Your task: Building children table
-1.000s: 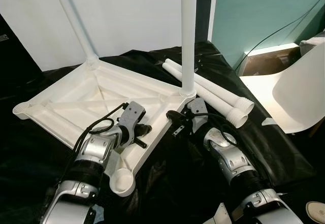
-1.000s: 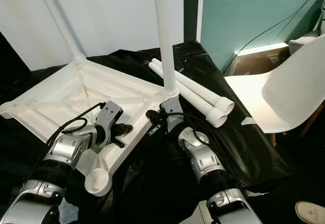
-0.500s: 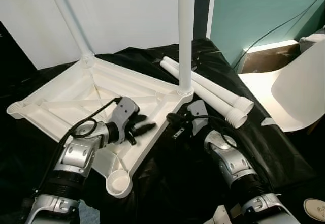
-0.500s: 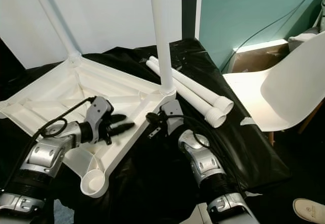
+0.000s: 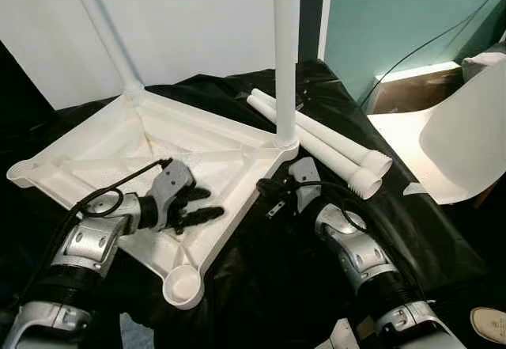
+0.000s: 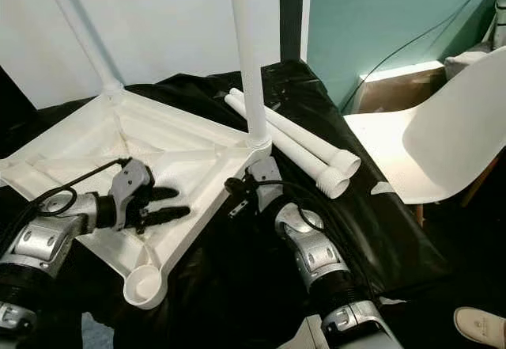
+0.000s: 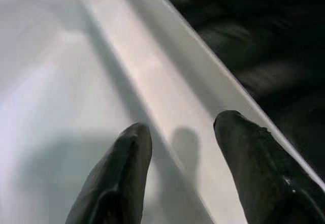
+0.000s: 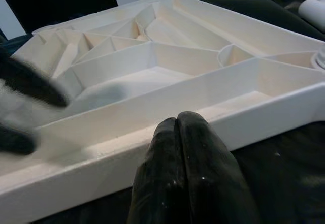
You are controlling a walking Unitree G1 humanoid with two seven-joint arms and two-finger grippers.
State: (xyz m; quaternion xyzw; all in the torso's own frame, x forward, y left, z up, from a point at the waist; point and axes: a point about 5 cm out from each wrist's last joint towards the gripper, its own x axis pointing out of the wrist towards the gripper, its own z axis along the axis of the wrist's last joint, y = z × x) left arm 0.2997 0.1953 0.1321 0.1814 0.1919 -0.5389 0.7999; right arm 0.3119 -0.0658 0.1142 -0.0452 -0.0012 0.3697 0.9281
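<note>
- White upturned children's table top point(image 5: 142, 155) lies on black sheeting point(image 5: 316, 270), two legs point(image 5: 285, 56) standing at its far corners.
- Two loose white legs point(image 5: 332, 147) lie right of it.
- Left pincer point(image 5: 207, 205) hovers over its near rim, fingers spread wide.
- Right pincer point(image 8: 189, 148) sits just beside the rim, fingers pressed together, gripping nothing.

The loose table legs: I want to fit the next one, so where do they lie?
Two loose legs lie side by side on the black sheet, to the robot's right of the upturned tabletop, just beyond the right gripper.
</note>
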